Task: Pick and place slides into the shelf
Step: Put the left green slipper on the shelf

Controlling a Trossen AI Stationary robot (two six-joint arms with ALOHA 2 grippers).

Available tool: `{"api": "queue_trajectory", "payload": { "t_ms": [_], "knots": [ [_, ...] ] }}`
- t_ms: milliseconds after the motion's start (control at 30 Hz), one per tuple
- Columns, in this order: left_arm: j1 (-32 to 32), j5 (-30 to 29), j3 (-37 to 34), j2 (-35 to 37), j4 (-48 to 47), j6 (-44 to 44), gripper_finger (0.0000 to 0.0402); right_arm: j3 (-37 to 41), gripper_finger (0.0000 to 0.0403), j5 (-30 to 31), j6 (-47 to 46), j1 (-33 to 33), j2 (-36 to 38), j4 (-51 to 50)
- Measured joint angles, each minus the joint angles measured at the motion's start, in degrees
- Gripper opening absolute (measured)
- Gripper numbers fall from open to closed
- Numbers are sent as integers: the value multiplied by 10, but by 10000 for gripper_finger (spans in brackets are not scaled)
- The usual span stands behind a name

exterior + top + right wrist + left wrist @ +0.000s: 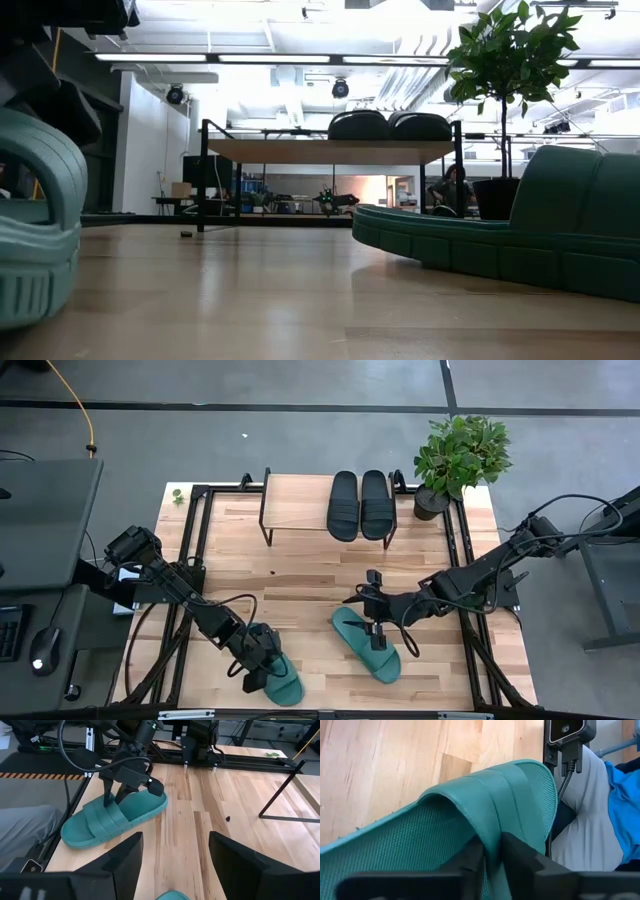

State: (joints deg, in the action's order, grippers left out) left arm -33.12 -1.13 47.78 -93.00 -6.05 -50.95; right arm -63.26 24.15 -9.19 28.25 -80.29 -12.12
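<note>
A teal slide (280, 682) lies near the table's front edge, left of centre, with my left gripper (492, 851) shut on its strap; the right wrist view shows this slide (115, 817) too. A second teal slide (366, 646) lies sole down near the table's middle. My right gripper (175, 845) hovers open just above it, touching nothing. Two black slides (360, 505) stand side by side on the shelf (296, 502) at the table's far edge. My left gripper pinches the teal slide's wide strap (492, 827) at its edge between the two fingers (107, 795). The fingers come from above, slanting down from the table's left side. The slide's sole rests flat on the table.
A potted plant (458, 458) stands at the far right corner beside the shelf. Black frame rails (196, 550) run along the table's left, right and far sides. Bare wood lies between the teal slides and the shelf. A person's clothed legs (600, 810) show beyond the near edge.
</note>
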Motion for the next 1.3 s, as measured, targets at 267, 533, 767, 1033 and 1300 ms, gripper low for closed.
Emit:
{"api": "queue_trajectory", "payload": {
  "t_ms": [267, 533, 767, 1033, 1300],
  "knots": [
    [1, 4, 0, 1, 0, 16, 21, 0, 217, 1, 1, 0, 0, 0],
    [1, 5, 0, 8, -8, 31, 8, 0, 217, 29, 21, 1, 0, 0],
    [1, -5, 0, 44, -40, 47, 17, 0, 217, 34, 34, 0, 0, 0],
    [2, -45, 0, 101, -93, 64, 19, 0, 217, 81, 89, -1, 0, 0],
    [2, -92, 0, 167, -119, 121, 20, 0, 217, 113, 132, -6, 0, 7]
  ]
}}
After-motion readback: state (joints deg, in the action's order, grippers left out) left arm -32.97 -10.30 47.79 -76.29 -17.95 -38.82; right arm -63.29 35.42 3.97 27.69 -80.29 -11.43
